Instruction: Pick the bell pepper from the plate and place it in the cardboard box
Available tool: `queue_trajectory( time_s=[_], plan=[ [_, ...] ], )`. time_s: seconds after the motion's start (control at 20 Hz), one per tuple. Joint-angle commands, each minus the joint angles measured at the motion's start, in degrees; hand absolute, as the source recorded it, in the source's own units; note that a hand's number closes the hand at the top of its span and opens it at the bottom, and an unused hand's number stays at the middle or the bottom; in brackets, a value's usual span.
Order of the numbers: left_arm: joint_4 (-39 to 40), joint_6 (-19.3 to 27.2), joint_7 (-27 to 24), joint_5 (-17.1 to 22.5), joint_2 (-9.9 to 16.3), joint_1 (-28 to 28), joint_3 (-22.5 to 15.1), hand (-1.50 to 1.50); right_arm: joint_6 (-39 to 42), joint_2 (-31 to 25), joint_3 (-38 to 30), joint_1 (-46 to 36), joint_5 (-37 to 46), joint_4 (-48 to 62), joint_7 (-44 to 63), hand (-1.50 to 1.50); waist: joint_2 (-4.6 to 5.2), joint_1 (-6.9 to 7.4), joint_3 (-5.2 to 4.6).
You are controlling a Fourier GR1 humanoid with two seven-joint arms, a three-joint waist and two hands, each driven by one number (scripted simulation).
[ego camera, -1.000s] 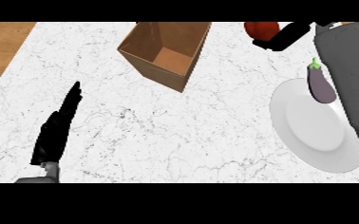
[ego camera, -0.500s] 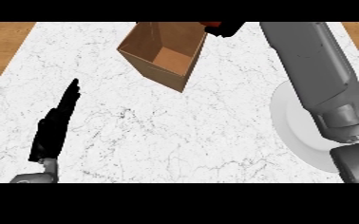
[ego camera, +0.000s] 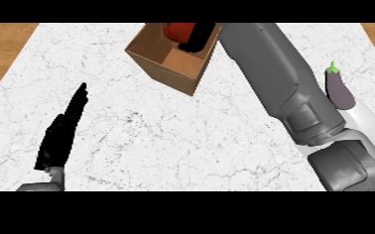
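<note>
- You are near the end: the pepper (ego camera: pixel 178 31) is off the plate (ego camera: pixel 360 116) and now sits over the open top of the box (ego camera: pixel 170 64), at twelve o'clock on the counter (ego camera: pixel 168 129).
- What is left, as I judge it, is the release and the withdrawal of the arm; the pepper is not yet lying free inside the box.
- Your right robot hand (ego camera: pixel 199 38) reaches over the box's far right rim, its black fingers curled against the red pepper and seemingly pinching it from the right side. The top edge of the view cuts off part of both, so the exact hold is hard to make out.
- The right forearm runs from five o'clock up to twelve and covers most of the plate; only a white sliver shows at four o'clock.
- An eggplant (ego camera: pixel 339 89) lies at three o'clock, at the plate's upper edge, just beside the forearm. It is no part of the job, so leave it be.
- Your left robot hand (ego camera: pixel 62 134) rests at eight o'clock, fingers straight and pressed together, pointing up toward eleven, holding nothing and well apart from the box.
- Before you let go, check that the pepper is inside the rim and not above the near wall.
</note>
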Motion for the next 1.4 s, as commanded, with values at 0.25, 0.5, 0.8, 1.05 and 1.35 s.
queue_trajectory(
  time_s=[0.25, 0.5, 0.8, 1.05, 1.35],
  plan=[
    [3.5, -1.5, -1.3, 0.8, 0.5, -3.3, 1.4, 0.00, -5.8, 5.1, 0.4, -2.9, 0.9, 13.0, 4.0, -1.50, 0.71, 1.41, -0.06],
    [0.7, -1.7, -1.1, -0.4, 0.0, -2.0, -0.5, 0.00, -9.1, 5.2, 3.2, -0.3, -3.0, 14.6, 1.4, -1.50, 0.74, 3.30, -0.03],
    [2.7, -0.9, -2.6, -1.0, -1.4, -1.9, -1.1, 0.00, -12.9, 5.2, -5.2, -0.9, -11.2, 14.2, -1.4, -1.50, 1.16, 3.19, 0.00],
    [2.3, -1.4, -1.4, 0.1, -0.3, -2.9, 0.7, 0.00, -15.9, 5.1, -13.3, -1.5, -17.7, 13.6, -2.4, -1.50, 0.99, 1.78, 0.05],
    [1.8, 0.1, -1.2, -1.6, -2.0, -2.5, -0.8, 0.00, -13.3, -1.0, -21.3, -3.3, -24.7, 14.8, -1.9, -1.50, 1.16, 1.94, 0.05]
  ],
)
